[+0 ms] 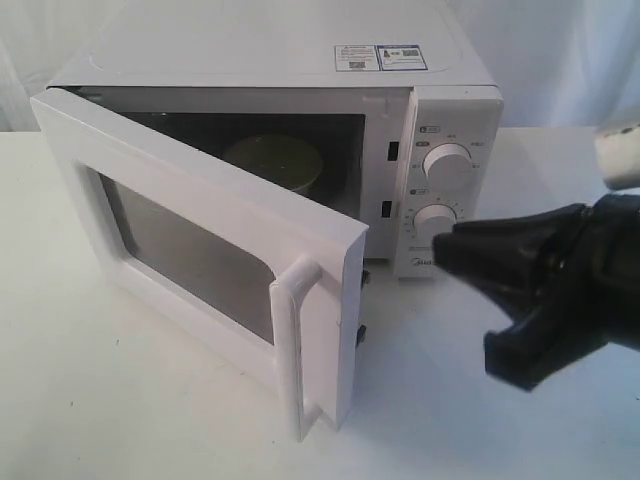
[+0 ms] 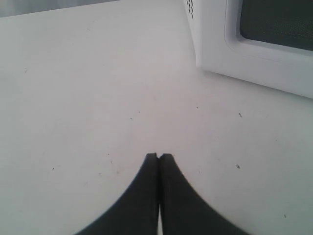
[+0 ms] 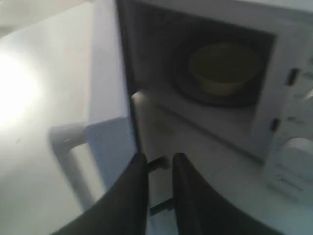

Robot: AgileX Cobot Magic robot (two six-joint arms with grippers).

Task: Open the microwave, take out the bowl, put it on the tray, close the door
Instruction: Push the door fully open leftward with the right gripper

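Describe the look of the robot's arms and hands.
The left hand is matte black, with two curved fingers tapering to blunt, squared tips. The right hand looks the same, on a bulky black wrist. No cables or markings show.

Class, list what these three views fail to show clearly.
- The tray: right wrist view, blur.
- What the bowl holds: exterior view, the door hides its lower part; right wrist view, blur.
- Markings around the knob: too small, exterior view.
- Arm behind the right gripper: cut off by exterior view's right edge.
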